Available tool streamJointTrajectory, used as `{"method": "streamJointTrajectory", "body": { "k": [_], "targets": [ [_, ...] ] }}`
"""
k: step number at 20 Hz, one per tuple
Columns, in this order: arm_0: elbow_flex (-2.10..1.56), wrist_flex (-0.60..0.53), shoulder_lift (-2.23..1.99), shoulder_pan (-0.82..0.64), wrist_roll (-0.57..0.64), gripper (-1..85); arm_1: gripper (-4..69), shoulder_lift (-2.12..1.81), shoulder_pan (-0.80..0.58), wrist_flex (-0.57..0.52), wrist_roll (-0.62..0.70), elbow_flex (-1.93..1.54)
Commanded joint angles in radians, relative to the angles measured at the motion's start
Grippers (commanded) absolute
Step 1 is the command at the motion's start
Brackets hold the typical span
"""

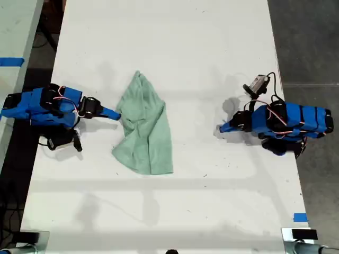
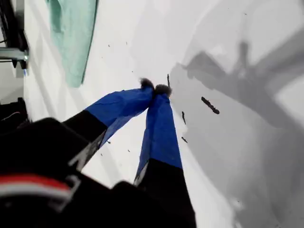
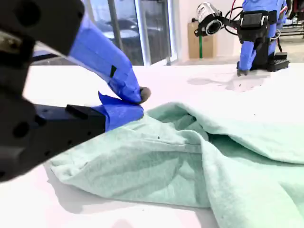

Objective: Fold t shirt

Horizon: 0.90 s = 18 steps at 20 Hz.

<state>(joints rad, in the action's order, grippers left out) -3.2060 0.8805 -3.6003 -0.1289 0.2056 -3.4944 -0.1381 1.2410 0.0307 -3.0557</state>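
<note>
Exterior view shows the t shirt (image 1: 144, 129) lying near the middle of the white table (image 1: 175, 47), bunched rather than spread: a narrow point toward 12 o'clock, a wide hem toward 6 o'clock, and a loose fold running down its length, so it looks only partly folded and not yet squared up. My second gripper (image 1: 113, 114) reaches in from the 9 o'clock side, its tip touching the shirt's edge on the exterior view's left. In the second wrist view my second gripper (image 3: 135, 102) has its blue-taped jaws drawn nearly together at the cloth's edge; a scrap of fabric may be pinched there, but I cannot tell for certain, since the tips hide the contact. The low, flat approach along the tabletop suits catching a thin edge without crumpling the layers under it. My first gripper (image 1: 224, 127) sits at 3 o'clock, well apart from the shirt, tip down near bare table. In the first wrist view my first gripper (image 2: 154, 89) has its jaws closed tip to tip on nothing, with the t shirt (image 2: 73, 33) off in the distance. Parked there, it keeps clear of the cloth while the other arm works the near edge. I judge the next step to be lifting that edge over toward 3 o'clock; a weak pinch would let it slip.
</note>
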Motion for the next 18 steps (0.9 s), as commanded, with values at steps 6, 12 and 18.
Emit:
{"method": "streamJointTrajectory", "body": {
  "k": [6, 12, 18],
  "targets": [
    [-0.009, 0.008, -0.008, -0.018, -0.02, -0.2, 0.8, -0.015, 0.009, 0.025, -0.02, -0.054],
    [-0.011, 0.008, -0.008, -0.017, -0.021, -0.2, 1.5, -0.015, 0.008, 0.026, -0.005, -0.054],
    [-0.011, 0.009, -0.008, -0.017, -0.023, -0.2, 1.5, -0.015, 0.005, 0.026, -0.017, -0.054]
  ]
}}
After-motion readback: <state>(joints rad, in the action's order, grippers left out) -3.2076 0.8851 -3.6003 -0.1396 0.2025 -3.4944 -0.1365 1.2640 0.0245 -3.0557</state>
